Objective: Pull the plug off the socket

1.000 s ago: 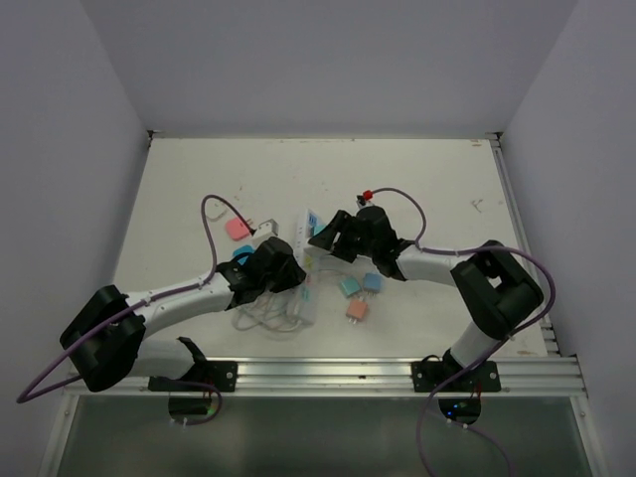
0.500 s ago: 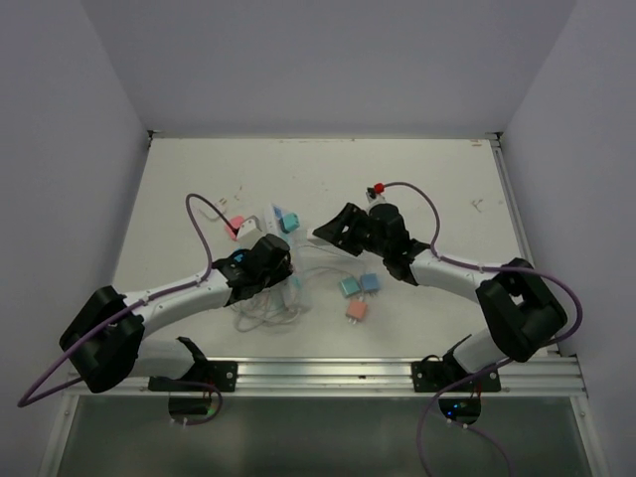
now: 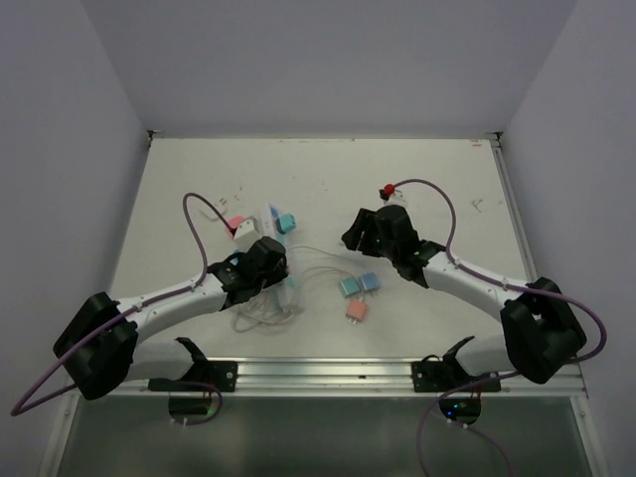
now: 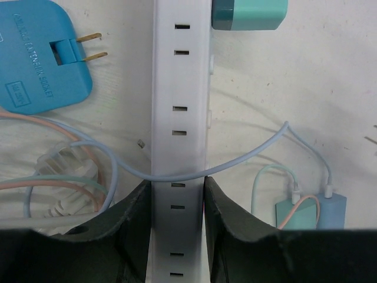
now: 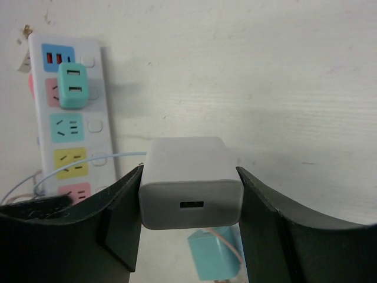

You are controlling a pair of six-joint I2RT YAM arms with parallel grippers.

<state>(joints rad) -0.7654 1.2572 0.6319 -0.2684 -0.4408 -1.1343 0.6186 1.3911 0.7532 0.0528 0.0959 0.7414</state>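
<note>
The socket is a long white power strip (image 5: 69, 127) with pastel outlet faces; it shows from the side in the left wrist view (image 4: 179, 112). A teal plug (image 5: 73, 86) still sits in its far end (image 3: 286, 221). My left gripper (image 4: 175, 190) is shut on the strip's sides near its middle (image 3: 268, 260). My right gripper (image 5: 189, 172) is shut on a white plug cube (image 5: 190, 186) with a USB slot, held off the strip and to its right (image 3: 355, 231).
A blue adapter (image 4: 44, 65) with bare prongs lies left of the strip. A pink plug (image 3: 237, 226) lies further left. Teal, blue and pink charger cubes (image 3: 358, 288) with thin cables lie between the arms. Coiled cables (image 4: 65, 171) lie by the strip.
My right gripper has pulled away to the right of the strip with the white plug in it. The strip's far end has swung left in my left gripper.
</note>
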